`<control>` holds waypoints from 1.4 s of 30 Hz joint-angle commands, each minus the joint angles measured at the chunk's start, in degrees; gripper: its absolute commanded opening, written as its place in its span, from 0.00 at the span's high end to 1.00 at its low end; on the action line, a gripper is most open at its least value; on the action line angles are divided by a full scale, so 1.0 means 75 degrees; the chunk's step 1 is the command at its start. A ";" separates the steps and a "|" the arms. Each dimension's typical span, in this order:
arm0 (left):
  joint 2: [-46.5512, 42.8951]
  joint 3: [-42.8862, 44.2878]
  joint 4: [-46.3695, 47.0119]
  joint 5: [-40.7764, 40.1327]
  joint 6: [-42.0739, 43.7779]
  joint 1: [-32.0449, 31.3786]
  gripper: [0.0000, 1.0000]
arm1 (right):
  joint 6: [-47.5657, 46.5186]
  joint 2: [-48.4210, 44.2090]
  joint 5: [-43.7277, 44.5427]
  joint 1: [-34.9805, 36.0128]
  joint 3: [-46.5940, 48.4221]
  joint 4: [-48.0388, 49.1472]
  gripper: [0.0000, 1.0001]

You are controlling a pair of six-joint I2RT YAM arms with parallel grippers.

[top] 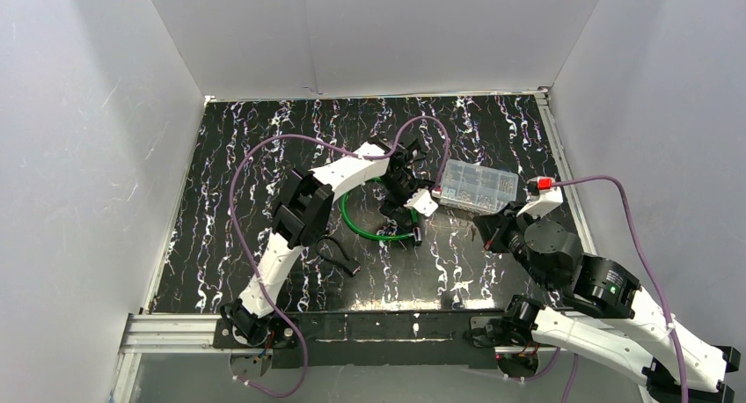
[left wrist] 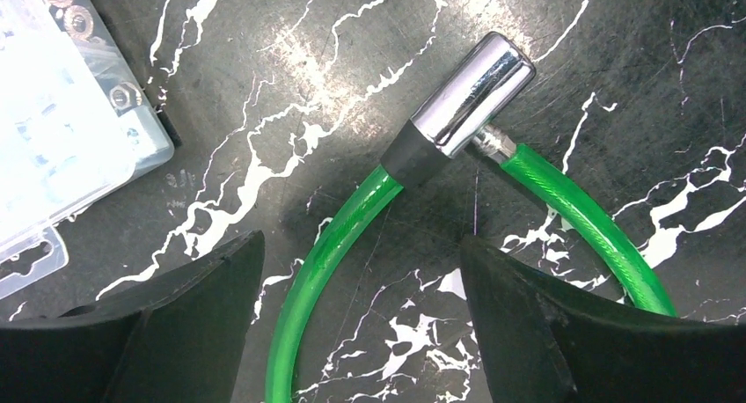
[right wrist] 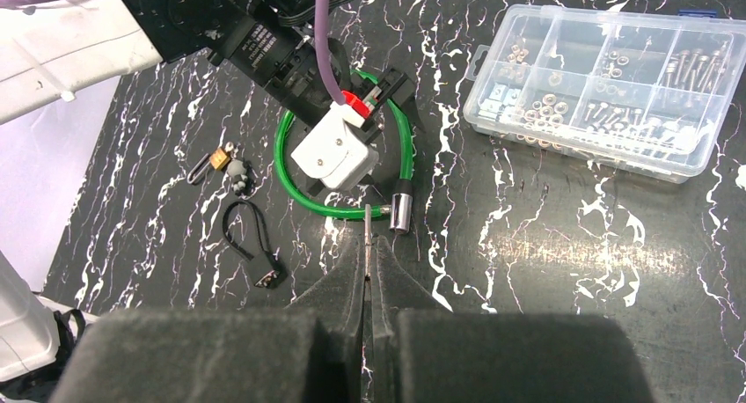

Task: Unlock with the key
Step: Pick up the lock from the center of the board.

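Here, clear box [right wrist: 572, 150] of nuts [right wrist: 537, 113], maybe screws [right wrist: 695, 69]; left pincer [left wrist: 361, 245] apart, right pincer [right wrist: 369, 255] clamped on key [right wrist: 367, 223].

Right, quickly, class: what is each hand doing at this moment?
Left hand: open, holding nothing, over the green cable lock.
Right hand: closed on the key.

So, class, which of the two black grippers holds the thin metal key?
The right gripper, shut on the thin metal key; the left gripper stands open over the green cable with its chrome lock cylinder, gripping nothing.
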 commanded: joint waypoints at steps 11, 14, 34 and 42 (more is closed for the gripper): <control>0.0372 0.0154 -0.0686 0.0153 0.0349 -0.0179 0.59 | -0.0058 0.0007 0.0128 -0.0044 0.0363 0.0222 0.99; 0.0123 -0.0238 -0.0574 0.0145 0.0414 -0.0195 0.83 | -0.0113 0.0073 0.0067 -0.0044 0.0390 0.0263 0.99; -0.2429 -0.1570 0.1452 0.0109 -0.0162 -0.0075 1.00 | -0.0376 0.0414 -0.0057 -0.0075 0.1307 0.0115 0.99; -0.5663 -0.2139 0.2175 0.0056 -0.1000 0.0233 1.00 | -0.1150 0.1022 -0.0432 -0.0079 0.2548 0.0146 0.99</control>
